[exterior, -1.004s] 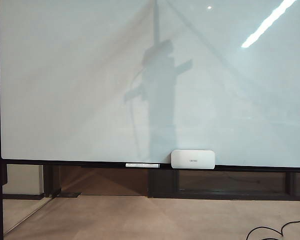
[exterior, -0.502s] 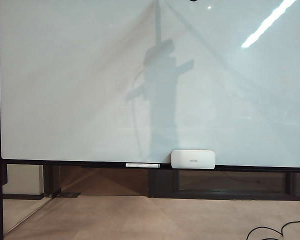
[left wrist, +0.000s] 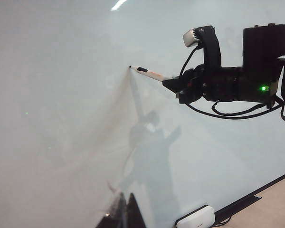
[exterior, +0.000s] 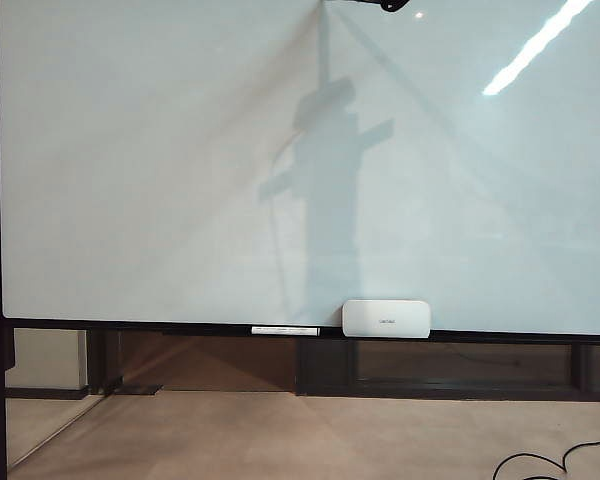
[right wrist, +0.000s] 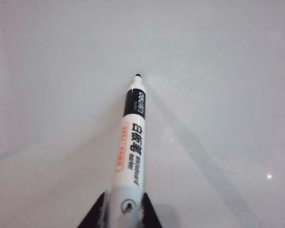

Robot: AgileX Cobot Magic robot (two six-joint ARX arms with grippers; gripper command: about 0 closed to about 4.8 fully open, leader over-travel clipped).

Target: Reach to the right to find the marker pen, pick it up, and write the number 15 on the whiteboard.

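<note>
Your right tool (left wrist: 168, 84) is clamped on the marker pen (right wrist: 131, 137), jaws closed narrow around its rear barrel, so the pen juts straight out ahead of the tool with its black nib leading. That nib sits at, or just shy of, the whiteboard (exterior: 160, 160); contact cannot be confirmed. The board ahead of the tool looks blank, so the number 15 seems not yet begun. To write well, press only lightly, keep the pen near square to the surface, and draw the long stroke of the one straight down before lifting clear for the five. The left tool (left wrist: 119, 213) shows only as dark fingertips, well below the right tool and away from the pen; it is fully shut, and nothing shows in it.
</note>
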